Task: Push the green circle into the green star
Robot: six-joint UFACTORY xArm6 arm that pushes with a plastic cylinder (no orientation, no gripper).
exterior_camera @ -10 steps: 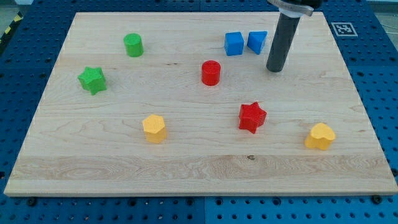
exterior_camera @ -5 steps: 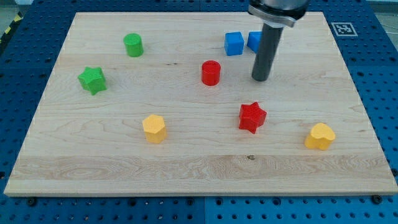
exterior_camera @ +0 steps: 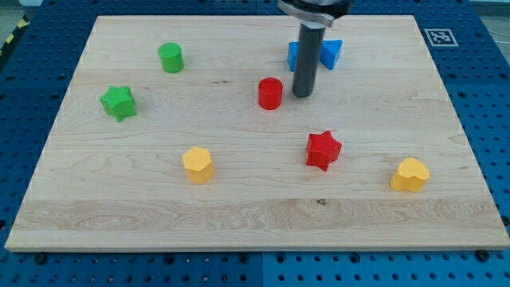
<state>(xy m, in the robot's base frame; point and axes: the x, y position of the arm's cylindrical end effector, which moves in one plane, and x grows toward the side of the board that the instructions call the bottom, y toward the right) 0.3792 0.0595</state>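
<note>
The green circle [exterior_camera: 170, 57] stands near the board's upper left. The green star [exterior_camera: 119, 102] lies below it and to its left, apart from it. My tip [exterior_camera: 302, 95] rests on the board just right of the red cylinder [exterior_camera: 270, 93], far to the right of both green blocks. The rod rises from the tip and covers part of a blue block [exterior_camera: 294, 54].
A second blue block [exterior_camera: 331, 53] sits right of the rod. A red star [exterior_camera: 323, 150] lies below my tip. A yellow block [exterior_camera: 197, 164] sits at lower centre-left and another yellow block [exterior_camera: 409, 174] at lower right. The wooden board [exterior_camera: 239, 215] lies on a blue pegboard.
My tip has slid to the view's left, from right of the blue blocks to beside the red cylinder. No block has moved.
</note>
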